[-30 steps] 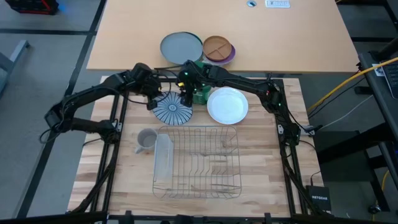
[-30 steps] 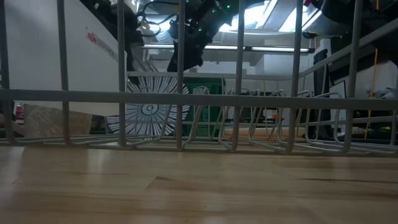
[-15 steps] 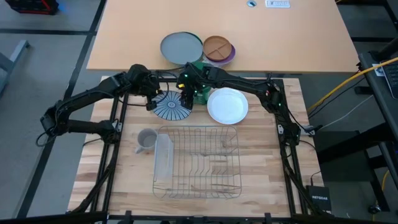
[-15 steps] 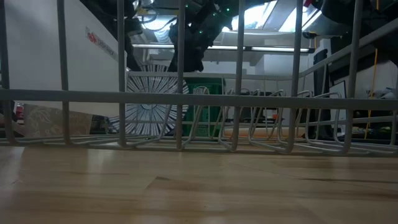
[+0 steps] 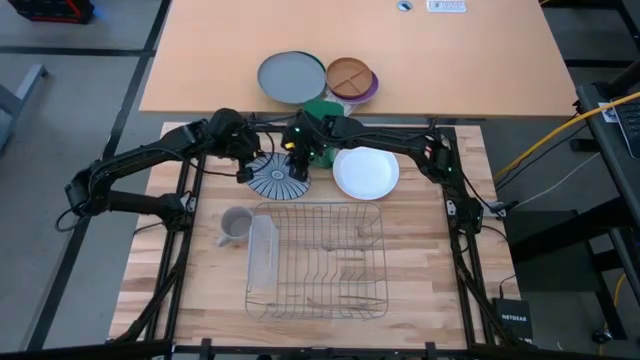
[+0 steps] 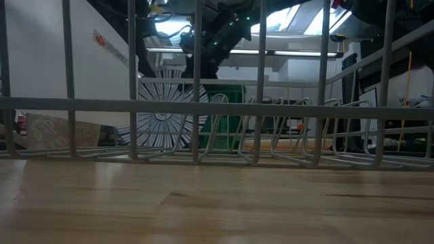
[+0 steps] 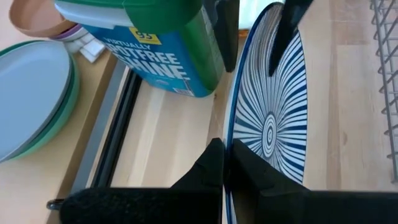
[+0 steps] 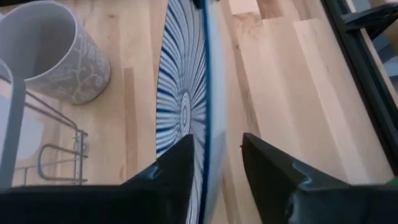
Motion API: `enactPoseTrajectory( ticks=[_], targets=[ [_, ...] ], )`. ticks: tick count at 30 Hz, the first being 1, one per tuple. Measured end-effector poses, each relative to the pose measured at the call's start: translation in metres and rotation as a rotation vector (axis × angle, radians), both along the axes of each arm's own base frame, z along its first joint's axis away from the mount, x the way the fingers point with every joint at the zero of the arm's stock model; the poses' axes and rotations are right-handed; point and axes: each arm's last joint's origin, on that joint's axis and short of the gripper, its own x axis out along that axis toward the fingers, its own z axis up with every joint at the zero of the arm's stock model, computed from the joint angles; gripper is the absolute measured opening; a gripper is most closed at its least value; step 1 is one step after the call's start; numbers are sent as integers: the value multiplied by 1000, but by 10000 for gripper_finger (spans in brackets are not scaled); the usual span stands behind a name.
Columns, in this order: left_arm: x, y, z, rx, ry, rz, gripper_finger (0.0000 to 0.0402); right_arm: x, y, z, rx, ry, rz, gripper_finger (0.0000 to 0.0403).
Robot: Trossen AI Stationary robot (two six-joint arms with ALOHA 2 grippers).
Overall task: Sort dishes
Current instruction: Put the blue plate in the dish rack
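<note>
Striped plate [image 5: 273,174] tipped further upright since earlier frame, on edge on worktop [image 5: 420,260] behind rack [image 5: 318,260]. Left tool [image 7: 225,163] clamped on rim; right tool [image 8: 214,155] straddles opposite rim, closing. Plate stiff, glazed, slippery, breakable: hold by rim.

Striped plate [image 5: 274,174] behind rack [image 5: 318,260], beside white plate [image 5: 366,170].

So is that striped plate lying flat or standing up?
Standing on edge: the striped plate faces the low camera, with the left gripper and right gripper at its rim.
</note>
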Motion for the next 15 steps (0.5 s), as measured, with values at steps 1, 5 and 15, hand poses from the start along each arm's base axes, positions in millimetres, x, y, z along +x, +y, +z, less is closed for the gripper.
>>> enactPoseTrajectory(
  ticks=[1, 5, 15],
  targets=[
    [0, 0, 0, 2, 0, 1, 0, 0, 0, 0, -1, -6, -1, 118],
    [0, 0, 0, 1, 1, 6, 0, 2, -1, 2, -4, -22, -5, 51],
    [-1, 0, 0, -1, 0, 39, 14, 2, -2, 2, -12, -19, -40, 27]
  ],
)
